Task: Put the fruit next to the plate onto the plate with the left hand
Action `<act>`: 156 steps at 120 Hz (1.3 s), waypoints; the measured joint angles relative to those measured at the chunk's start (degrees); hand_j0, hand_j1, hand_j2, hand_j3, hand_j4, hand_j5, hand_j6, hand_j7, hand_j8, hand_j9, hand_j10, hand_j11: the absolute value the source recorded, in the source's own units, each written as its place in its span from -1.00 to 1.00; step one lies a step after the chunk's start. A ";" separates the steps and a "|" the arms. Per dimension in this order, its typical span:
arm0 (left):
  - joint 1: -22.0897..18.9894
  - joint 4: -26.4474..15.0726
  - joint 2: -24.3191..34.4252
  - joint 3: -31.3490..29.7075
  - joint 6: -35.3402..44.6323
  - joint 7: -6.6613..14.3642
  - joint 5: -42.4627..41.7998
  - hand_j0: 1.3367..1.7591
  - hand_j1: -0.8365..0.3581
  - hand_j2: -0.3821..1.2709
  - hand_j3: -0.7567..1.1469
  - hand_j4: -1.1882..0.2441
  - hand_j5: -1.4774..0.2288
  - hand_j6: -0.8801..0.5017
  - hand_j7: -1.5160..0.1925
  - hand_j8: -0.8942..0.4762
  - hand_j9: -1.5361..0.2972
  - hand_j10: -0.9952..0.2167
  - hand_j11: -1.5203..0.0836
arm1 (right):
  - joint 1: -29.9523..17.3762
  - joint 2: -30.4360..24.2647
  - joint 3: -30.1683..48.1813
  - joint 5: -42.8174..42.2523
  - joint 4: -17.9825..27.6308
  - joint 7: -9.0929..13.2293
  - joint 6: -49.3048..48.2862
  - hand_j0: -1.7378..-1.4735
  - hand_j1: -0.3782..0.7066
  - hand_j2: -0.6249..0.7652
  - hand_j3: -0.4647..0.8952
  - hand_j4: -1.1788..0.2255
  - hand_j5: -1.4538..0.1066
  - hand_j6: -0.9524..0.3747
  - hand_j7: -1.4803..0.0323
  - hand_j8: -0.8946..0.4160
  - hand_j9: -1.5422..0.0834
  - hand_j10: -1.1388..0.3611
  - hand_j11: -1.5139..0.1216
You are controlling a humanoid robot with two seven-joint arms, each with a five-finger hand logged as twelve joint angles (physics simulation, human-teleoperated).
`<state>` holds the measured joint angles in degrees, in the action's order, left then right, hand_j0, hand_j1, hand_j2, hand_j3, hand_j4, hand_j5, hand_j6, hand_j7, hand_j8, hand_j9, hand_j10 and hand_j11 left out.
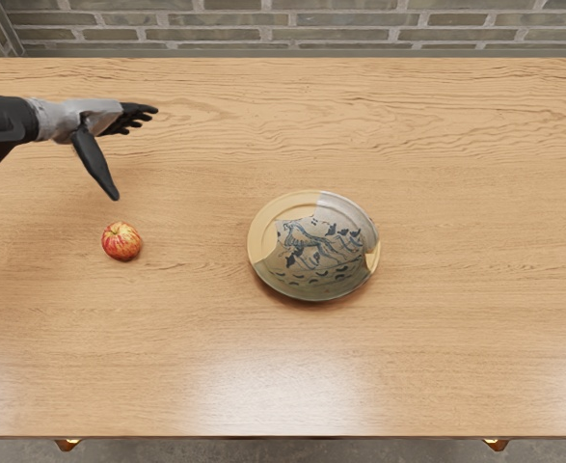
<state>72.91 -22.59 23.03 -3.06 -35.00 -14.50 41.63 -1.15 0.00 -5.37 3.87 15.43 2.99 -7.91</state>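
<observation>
Wooden table (pixel 456 145) takes up nearly the whole head view, its grain running side to side, stretching far to the right of the left hand (pixel 99 125) and toward the near edge below it. Behind the hand, along the table's far edge, runs a strip of grey brick wall (pixel 292 24).

The plate (pixel 259 241) lies flat on the wood, to the right of the hand and nearer the front edge. It has a tan rim and a pale centre painted with a blue pattern, and nothing rests on it.

The left arm (pixel 3 125) enters from the left edge in a dark sleeve with a grey wrist. Its hand is over the table's far left part, open and holding nothing. The black fingers (pixel 138 114) reach out to the right, loosely apart, and the thumb (pixel 97 164) slants down toward the wood. I cannot tell whether its tip touches the surface.

The apple (pixel 121 241), red with a yellow patch, sits on the table just beyond the thumb tip on the near side, clear of the hand. It is left of the plate, with bare wood between them.
</observation>
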 joint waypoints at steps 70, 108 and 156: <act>12.49 -7.85 0.14 1.33 0.00 37.94 -3.88 0.52 0.98 -0.54 -0.20 0.66 0.73 0.27 0.77 0.30 0.68 0.64 0.90 | 1.63 0.00 0.27 -0.08 -1.44 0.00 0.00 -0.40 -0.92 -0.10 -0.32 0.66 0.84 0.42 0.93 0.35 0.88 0.50 0.83; 12.16 -49.98 24.96 6.09 -0.01 48.16 -3.33 0.52 0.98 -0.54 -0.20 0.65 0.73 0.27 0.77 0.30 0.68 0.64 0.90 | 2.09 0.00 0.27 -0.09 -1.54 0.00 0.00 -0.40 -0.92 -0.10 -0.32 0.66 0.84 0.42 0.93 0.35 0.88 0.50 0.83; 7.54 -63.71 22.41 7.48 0.78 49.37 9.13 0.52 0.98 -0.54 -0.20 0.65 0.73 0.26 0.77 0.30 0.67 0.63 0.89 | 2.60 0.00 0.27 -0.08 -1.55 0.00 0.00 -0.40 -0.92 -0.10 -0.32 0.66 0.84 0.42 0.94 0.35 0.88 0.50 0.83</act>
<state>80.45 -86.30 45.45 4.42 -34.22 34.86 50.76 1.45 0.00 -5.10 3.78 13.89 2.99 -7.91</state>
